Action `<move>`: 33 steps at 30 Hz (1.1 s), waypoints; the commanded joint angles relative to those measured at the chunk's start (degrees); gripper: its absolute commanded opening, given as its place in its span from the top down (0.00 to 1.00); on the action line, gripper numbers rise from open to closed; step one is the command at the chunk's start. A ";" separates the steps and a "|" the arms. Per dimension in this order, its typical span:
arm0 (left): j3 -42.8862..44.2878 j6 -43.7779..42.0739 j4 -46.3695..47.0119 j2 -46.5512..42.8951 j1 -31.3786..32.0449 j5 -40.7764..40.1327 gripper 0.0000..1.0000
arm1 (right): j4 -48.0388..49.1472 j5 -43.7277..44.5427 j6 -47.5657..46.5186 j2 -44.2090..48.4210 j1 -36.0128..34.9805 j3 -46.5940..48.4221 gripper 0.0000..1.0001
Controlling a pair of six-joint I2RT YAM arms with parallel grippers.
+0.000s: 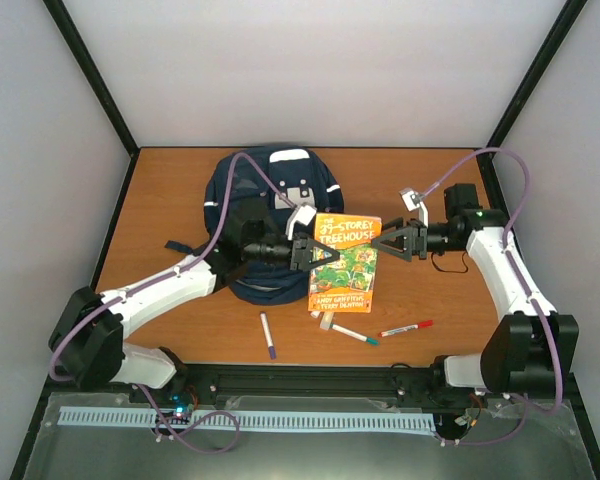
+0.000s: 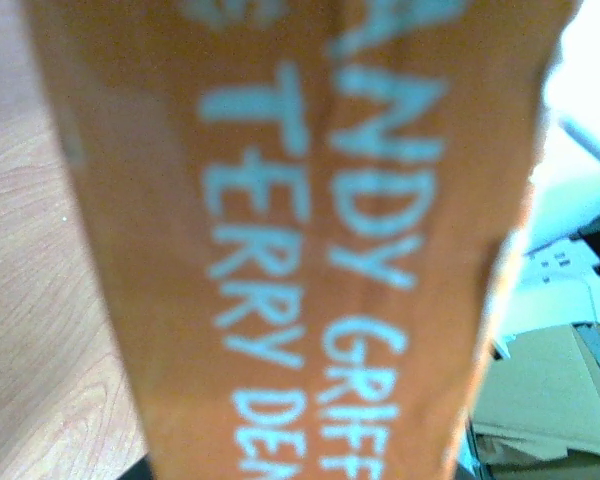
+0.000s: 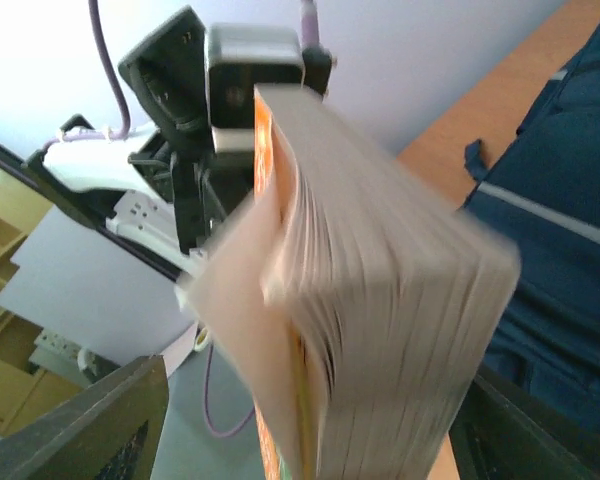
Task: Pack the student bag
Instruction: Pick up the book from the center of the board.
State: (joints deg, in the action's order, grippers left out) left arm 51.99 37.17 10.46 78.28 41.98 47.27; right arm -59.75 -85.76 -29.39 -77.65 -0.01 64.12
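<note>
White walls and a black frame enclose a wooden bench (image 1: pixel 170 200), seen from above with both arm bases at its near edge. The navy bag (image 1: pixel 242 190) lies flat at the far middle of the bench, its white label patches facing up. The left arm crosses over its lower half, so whether the main compartment is unzipped cannot be told.

The left end effector (image 1: pixel 316 256) is clamped on the left edge of an orange book (image 1: pixel 346 262). The book is held just right of the bag with its cover facing up. In the left wrist view the cover fills the frame, blurred, with pale blue author lettering. This closeness fits a firm hold near the spine.

The right end effector (image 1: pixel 384 242) meets the opposite edge of the book. Its fingers (image 3: pixel 110 420) stand apart on either side of the page block and are not pressing it. This pose suggests a supporting or hand-over position, meant to steady the book before it goes into the bag.

Several markers lie loose on the near part of the bench. These include a purple marker (image 1: pixel 268 335), a green marker (image 1: pixel 352 332) and a red marker (image 1: pixel 407 327). They are presumably left for later, since the book is the bulkier item.
</note>
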 commanded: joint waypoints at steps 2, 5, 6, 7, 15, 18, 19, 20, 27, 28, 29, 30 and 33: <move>1.97 6.09 11.50 -3.08 0.23 -4.29 0.99 | 9.29 0.26 6.92 3.68 -0.85 -5.44 0.17; 3.56 7.21 12.42 -2.17 0.21 -3.88 0.99 | 11.39 1.21 8.89 4.44 -2.06 -7.15 0.13; 4.15 7.36 12.47 -1.90 0.21 -3.86 0.99 | 11.55 1.38 9.08 4.57 -2.50 -7.40 0.13; 4.62 7.39 12.52 -1.72 0.21 -3.97 0.99 | 11.65 1.44 9.04 4.55 -2.94 -7.61 0.12; 7.74 7.06 12.17 -0.37 0.21 -5.01 0.99 | 11.93 -4.00 8.73 5.14 -4.29 -9.17 0.32; 8.27 7.02 12.13 0.29 0.13 -5.03 0.99 | 12.04 -5.82 8.81 5.22 -4.34 -9.36 0.58; 8.42 6.97 12.05 0.56 0.12 -5.07 0.99 | 12.21 -6.08 8.90 5.36 -4.30 -9.24 0.66; 8.47 6.93 11.92 0.73 0.12 -5.06 0.99 | 12.32 -6.29 8.98 5.47 -4.25 -9.24 0.72; 9.91 2.05 1.55 0.87 0.01 -10.72 0.63 | 14.06 -2.88 10.11 6.81 -3.49 -8.83 0.97; 10.56 0.49 -2.46 0.81 -0.03 -12.85 0.46 | 14.30 -2.10 10.34 7.02 -2.87 -8.65 0.97; 11.27 -0.94 -5.86 0.81 -0.12 -14.99 0.33 | 14.38 -1.43 10.47 7.06 -2.17 -8.49 0.97; 11.87 -2.51 -9.73 0.75 -0.28 -16.91 0.26 | 14.18 -0.82 10.22 7.07 -1.32 -8.24 0.97; 14.26 -7.75 -21.24 0.18 -0.32 -22.64 0.18 | 11.05 1.79 5.87 6.09 1.18 -7.01 0.97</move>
State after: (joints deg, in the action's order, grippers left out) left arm 61.82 38.13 5.32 79.50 41.63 33.82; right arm -47.46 -84.95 -19.22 -72.14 -1.54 54.92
